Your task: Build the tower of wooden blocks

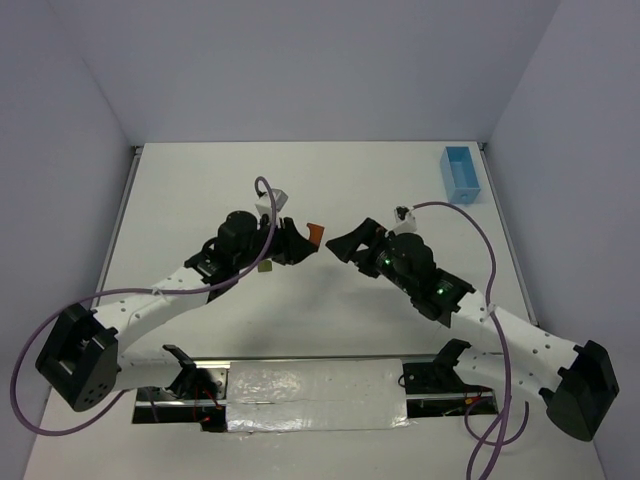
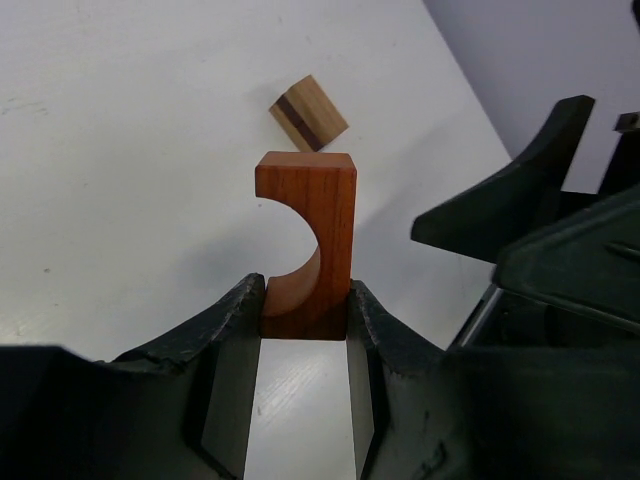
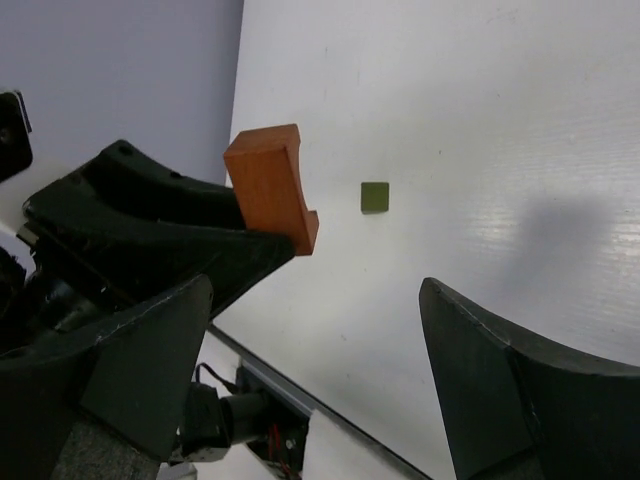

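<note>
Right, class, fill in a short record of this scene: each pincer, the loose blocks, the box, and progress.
left pincer: shut on the orange arch
right pincer: open, empty
green block: lying alone on the table
striped block: tan and brown, on the table beyond the arch
blue box: far right corner of the table
stacked so far: nothing in view

The flat white table [image 1: 400,180] carries few loose things. A light blue rectangular open box [image 1: 461,174] sits at its far right corner, well apart from the rest. A small olive green square wooden block [image 1: 265,267] lies flat near the middle. A tan wooden block with a dark brown stripe [image 2: 308,113] rests askew on the bare surface. A crinkled silver strip [image 1: 315,395] runs along the near edge.
</note>
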{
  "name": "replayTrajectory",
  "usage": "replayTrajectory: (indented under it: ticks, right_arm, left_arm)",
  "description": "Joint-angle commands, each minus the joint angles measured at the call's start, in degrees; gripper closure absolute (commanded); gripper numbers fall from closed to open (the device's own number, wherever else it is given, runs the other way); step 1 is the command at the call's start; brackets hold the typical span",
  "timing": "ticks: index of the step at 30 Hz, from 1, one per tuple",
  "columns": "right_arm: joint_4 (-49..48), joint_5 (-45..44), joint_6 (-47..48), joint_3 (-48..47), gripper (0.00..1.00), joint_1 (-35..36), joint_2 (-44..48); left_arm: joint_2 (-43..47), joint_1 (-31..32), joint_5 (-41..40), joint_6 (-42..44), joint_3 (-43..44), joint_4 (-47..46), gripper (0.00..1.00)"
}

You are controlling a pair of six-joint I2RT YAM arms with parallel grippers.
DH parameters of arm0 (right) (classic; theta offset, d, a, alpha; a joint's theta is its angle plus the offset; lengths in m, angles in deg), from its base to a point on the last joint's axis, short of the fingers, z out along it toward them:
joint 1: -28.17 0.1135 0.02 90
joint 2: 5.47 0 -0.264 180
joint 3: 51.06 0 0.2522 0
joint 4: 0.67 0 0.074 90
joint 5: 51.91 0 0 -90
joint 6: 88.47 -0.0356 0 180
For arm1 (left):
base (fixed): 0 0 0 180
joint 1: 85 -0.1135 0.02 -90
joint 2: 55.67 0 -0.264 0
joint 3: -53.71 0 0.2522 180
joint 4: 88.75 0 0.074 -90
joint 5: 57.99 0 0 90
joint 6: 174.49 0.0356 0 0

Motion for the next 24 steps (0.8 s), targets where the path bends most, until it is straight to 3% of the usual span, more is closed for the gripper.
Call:
replayTrajectory:
  ticks: [1, 16, 24]
  right_arm:
    - [-1.99, -6.61, -2.5, -3.42, 0.1, 1.44, -1.29]
    - [6.16, -12.41, 6.73, -18.35, 0.29, 5.48, -13.42]
    - [9.43, -17.67, 8.75, -21.26, 0.37, 9.53, -16.33]
  left_arm:
    - [2.4, 0.4, 4.22, -4.08, 0.3, -7.65, 1.0]
    - [2.4, 0.93, 6.16, -4.79, 1.44, -5.8, 1.0]
    - [2.58, 0.93, 5.2, -3.38, 2.76, -3.17, 1.0]
